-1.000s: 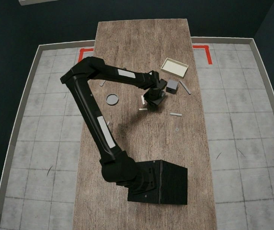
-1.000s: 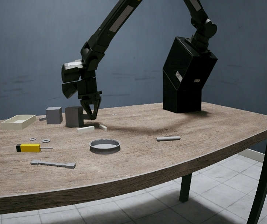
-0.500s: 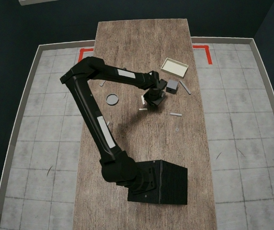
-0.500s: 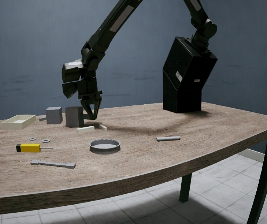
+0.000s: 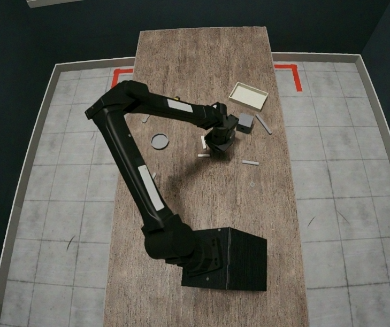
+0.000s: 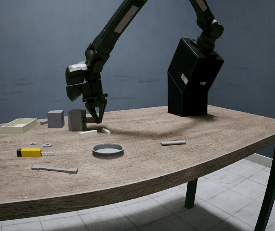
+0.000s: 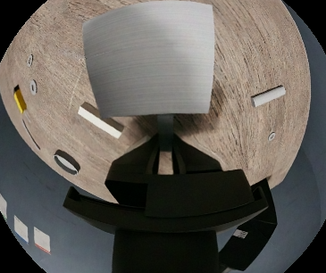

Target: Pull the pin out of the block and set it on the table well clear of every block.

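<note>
A grey block [image 6: 76, 119] stands on the wooden table, and a dark pin [image 6: 90, 120] sticks out sideways from its hole at the side facing the gripper. My gripper [image 6: 97, 120] points down beside that face and is shut on the pin's outer end. In the wrist view the block [image 7: 150, 58] fills the upper middle, and the pin [image 7: 165, 129] runs from its lower edge into my fingers. How much of the pin is still in the hole is hidden. In the overhead view my wrist [image 5: 220, 140] covers the block and pin.
A second grey block [image 6: 55, 118] stands just behind, near a cream tray [image 6: 19, 125]. Two cream sticks [image 6: 88, 133] lie in front of the pin's block. A grey ring dish [image 6: 108, 150], a grey rod [image 6: 173, 142], a yellow tool [image 6: 29, 152], washers and a flat bar [image 6: 54, 169] lie around.
</note>
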